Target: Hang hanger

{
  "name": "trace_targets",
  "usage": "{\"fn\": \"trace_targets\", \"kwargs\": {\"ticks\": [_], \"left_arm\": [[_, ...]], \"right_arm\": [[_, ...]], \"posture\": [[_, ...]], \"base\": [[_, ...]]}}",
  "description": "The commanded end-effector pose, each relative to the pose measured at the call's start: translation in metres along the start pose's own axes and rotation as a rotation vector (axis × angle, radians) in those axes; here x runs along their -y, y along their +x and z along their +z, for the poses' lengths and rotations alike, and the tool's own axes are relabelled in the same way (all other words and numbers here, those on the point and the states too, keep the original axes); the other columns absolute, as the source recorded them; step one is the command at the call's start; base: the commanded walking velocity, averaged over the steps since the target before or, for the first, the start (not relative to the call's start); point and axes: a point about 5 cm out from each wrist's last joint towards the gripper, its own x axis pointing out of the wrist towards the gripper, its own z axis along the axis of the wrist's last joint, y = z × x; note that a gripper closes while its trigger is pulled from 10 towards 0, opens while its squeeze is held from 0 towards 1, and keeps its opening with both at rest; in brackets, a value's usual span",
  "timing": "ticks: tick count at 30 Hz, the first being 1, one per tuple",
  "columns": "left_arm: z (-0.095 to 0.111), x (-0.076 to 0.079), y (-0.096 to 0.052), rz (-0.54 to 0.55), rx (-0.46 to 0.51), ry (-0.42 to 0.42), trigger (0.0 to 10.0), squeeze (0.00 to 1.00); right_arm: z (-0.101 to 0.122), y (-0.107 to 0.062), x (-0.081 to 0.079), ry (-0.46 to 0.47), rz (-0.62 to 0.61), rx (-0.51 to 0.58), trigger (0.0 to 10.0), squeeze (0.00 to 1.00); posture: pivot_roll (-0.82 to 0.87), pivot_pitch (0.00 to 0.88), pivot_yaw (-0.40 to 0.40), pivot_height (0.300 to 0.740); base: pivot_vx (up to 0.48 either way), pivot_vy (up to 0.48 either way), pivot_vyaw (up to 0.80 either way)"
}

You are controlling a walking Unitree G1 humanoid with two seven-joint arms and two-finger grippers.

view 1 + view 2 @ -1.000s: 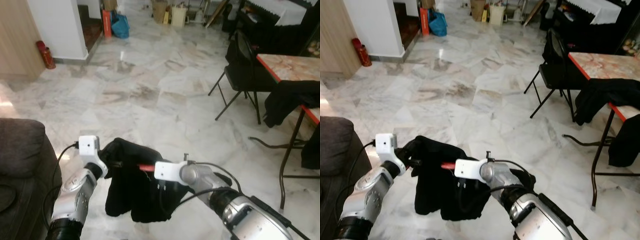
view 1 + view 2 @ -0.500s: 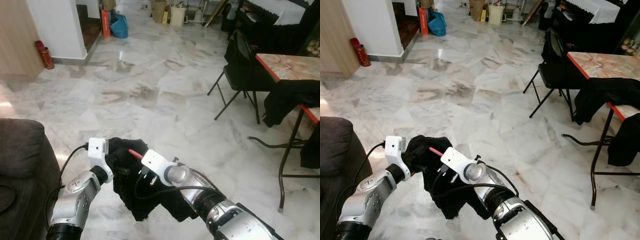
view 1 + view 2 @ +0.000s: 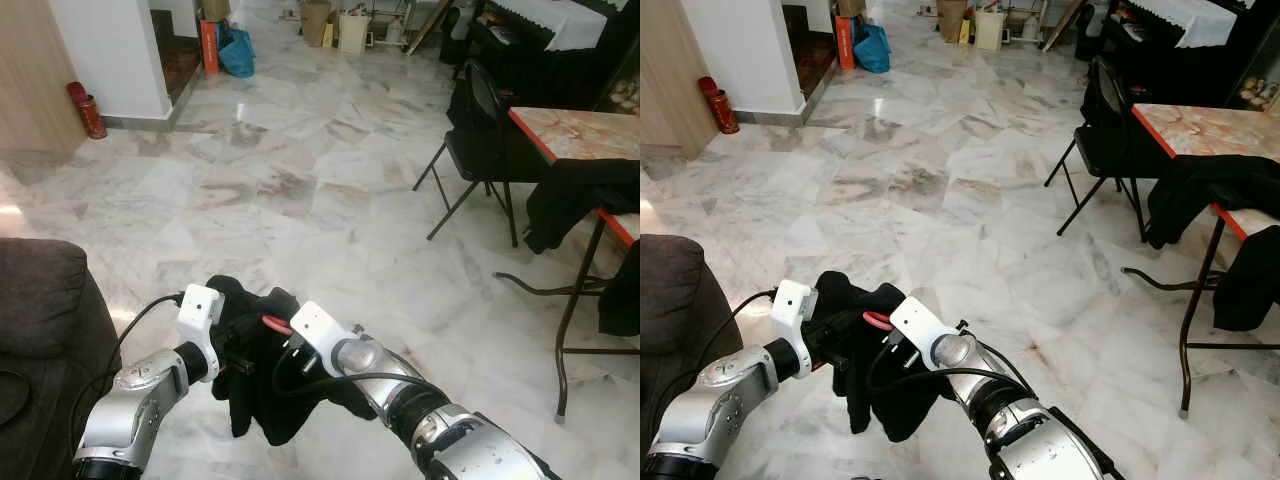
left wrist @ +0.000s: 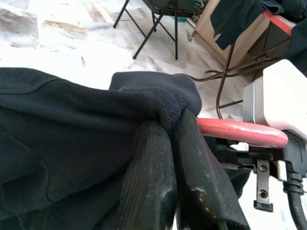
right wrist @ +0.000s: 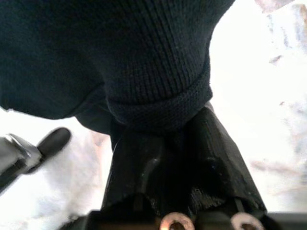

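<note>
Low in the centre-left of the head views, I see both grippers meeting on one bundle: a red hanger carrying a black garment that droops toward the marble floor.

Left gripper: fingers pressed together on a fold of the garment, hanger bar just beyond the tips.

Right gripper: fingers pinching a ribbed edge of the same cloth.

I judge the hanger's long axis to run roughly across, from one gripper to the other, so neither arm is clearly nearer.

Left wrist view resolves the red bar; right wrist view shows cloth alone. I can identify no rail.
</note>
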Motion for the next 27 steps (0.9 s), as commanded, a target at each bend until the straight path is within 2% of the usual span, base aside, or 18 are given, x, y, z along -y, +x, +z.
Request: {"fn": "trace_targets", "kwargs": {"ticks": [1,6,8,12,13,14,16,17,18,19,20,21,22,24,25,26,27], "left_arm": [[-0.018,0.018,0.002,-0.126,-0.08,-0.034,0.0,0.0],[-0.014,0.006,0.001,-0.034,-0.048,-0.015,0.0,0.0],[-0.009,-0.01,0.001,0.101,0.006,-0.014,0.0,0.0],[0.005,-0.027,-0.003,0.239,0.128,-0.058,0.1,0.0],[0.013,-0.028,-0.006,0.234,0.194,-0.094,0.7,0.0],[0.015,-0.028,-0.007,0.225,0.21,-0.102,0.7,0.0],[0.018,-0.027,-0.008,0.205,0.23,-0.113,0.5,0.0],[0.019,-0.025,-0.009,0.187,0.235,-0.107,1.1,0.0],[0.02,-0.024,-0.009,0.175,0.238,-0.102,1.1,0.0],[0.017,-0.015,-0.009,0.108,0.207,-0.069,1.6,0.0],[0.015,-0.011,-0.008,0.076,0.193,-0.064,1.1,0.0],[0.014,-0.008,-0.008,0.057,0.184,-0.061,1.1,0.0],[0.012,-0.004,-0.007,0.032,0.17,-0.059,0.1,0.0],[0.007,0.004,-0.005,-0.026,0.128,-0.049,0.4,0.0],[0.006,0.006,-0.005,-0.04,0.118,-0.046,1.2,0.0],[0.003,0.009,-0.004,-0.062,0.092,-0.039,1.2,0.0],[-0.005,0.013,-0.004,-0.096,0.032,-0.025,2.7,0.0]], "right_arm": [[0.015,-0.006,0.034,0.151,-0.166,0.06,10.0,0.0],[0.018,-0.006,0.031,0.175,-0.144,0.092,10.0,0.0],[0.017,-0.006,0.029,0.149,-0.109,0.096,10.0,0.0],[0.012,-0.005,0.027,0.129,-0.082,0.089,10.0,0.0],[0.01,-0.005,0.027,0.126,-0.081,0.083,10.0,0.0],[0.009,-0.006,0.027,0.127,-0.083,0.082,10.0,0.0],[0.007,-0.006,0.028,0.132,-0.091,0.077,10.0,0.0],[0.007,-0.006,0.029,0.136,-0.098,0.073,10.0,0.0],[0.006,-0.006,0.029,0.139,-0.102,0.07,10.0,0.0],[0.007,-0.006,0.029,0.145,-0.107,0.071,10.0,0.0],[0.009,-0.005,0.028,0.147,-0.101,0.074,10.0,0.0],[0.01,-0.005,0.028,0.148,-0.097,0.076,10.0,0.0],[0.012,-0.005,0.027,0.149,-0.096,0.081,10.0,0.0],[0.016,-0.005,0.025,0.149,-0.093,0.092,10.0,0.0],[0.017,-0.005,0.025,0.149,-0.093,0.095,10.0,0.0],[0.019,-0.004,0.025,0.153,-0.095,0.102,10.0,0.0],[0.022,-0.005,0.025,0.163,-0.096,0.115,10.0,0.0]], "posture": [[0.23,0.0,-0.088,0.732],[0.22,0.0,-0.085,0.732],[0.22,0.0,-0.084,0.732],[0.21,0.0,-0.083,0.732],[0.21,0.0,-0.083,0.732],[0.21,0.0,-0.083,0.732],[0.22,0.0,-0.084,0.732],[0.22,0.0,-0.084,0.732],[0.22,0.0,-0.084,0.732],[0.22,0.0,-0.085,0.732],[0.22,0.0,-0.085,0.732],[0.22,0.0,-0.085,0.732],[0.22,0.0,-0.086,0.732],[0.22,0.0,-0.087,0.732],[0.22,0.0,-0.087,0.732],[0.22,0.0,-0.088,0.732],[0.23,0.0,-0.089,0.732]], "base": [[0.0,0.0,0.0],[0.0,0.0,0.0],[0.0,0.0,0.0],[0.0,0.0,0.0],[0.0,0.0,0.0],[0.0,0.0,0.0],[0.0,0.0,0.0],[0.0,0.0,0.0],[0.0,0.0,0.0],[0.0,0.0,0.0],[0.0,0.0,0.0],[0.0,0.0,0.0],[0.0,0.0,0.0],[0.0,0.0,0.0],[0.0,0.0,0.0],[0.0,0.0,0.0],[0.0,0.0,0.0]]}}
